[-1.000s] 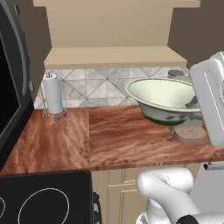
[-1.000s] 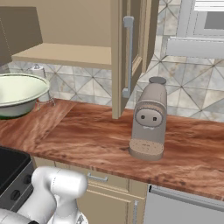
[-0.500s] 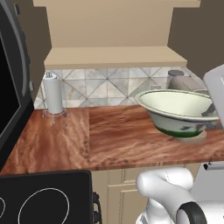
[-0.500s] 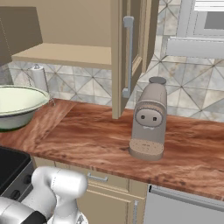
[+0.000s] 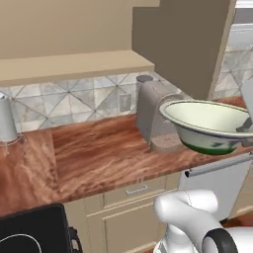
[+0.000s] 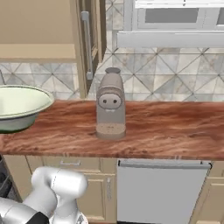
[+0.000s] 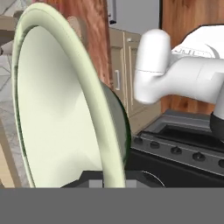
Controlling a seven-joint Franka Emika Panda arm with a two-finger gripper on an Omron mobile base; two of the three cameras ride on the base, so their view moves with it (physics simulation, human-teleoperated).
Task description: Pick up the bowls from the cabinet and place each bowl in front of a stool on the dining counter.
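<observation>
The reddish-brown wood-grain counter (image 5: 94, 153) runs across the middle of both base views, on cream base cabinets (image 5: 128, 207). A grey dishwasher front (image 6: 159, 192) sits under it at lower centre-right of the right base view. The tan wall cabinet (image 5: 74, 64) fills the upper left of the left base view, with its plain beige shelf bare and its door (image 6: 89, 43) swung open at top centre-left of the right base view. A black stovetop (image 5: 29, 234) shows at the lower left corner of the left base view.

The wide flared bowl (image 5: 207, 123), cream-green inside and cream with a green base outside, hangs above the counter's front edge at the right of the left base view and at the left edge of the right base view (image 6: 19, 109), clear of the surface. In the hand view its rim (image 7: 65, 100) stands on edge across the left half. The gripper (image 7: 114, 181) is clamped on the bowl's rim at the bottom of the hand view, though the fingertips are largely hidden there.

A grey-brown coffee machine (image 6: 110, 105) stands on the counter just behind and beside the bowl. A paper towel roll (image 5: 7, 118) stands on its holder at the far left.
</observation>
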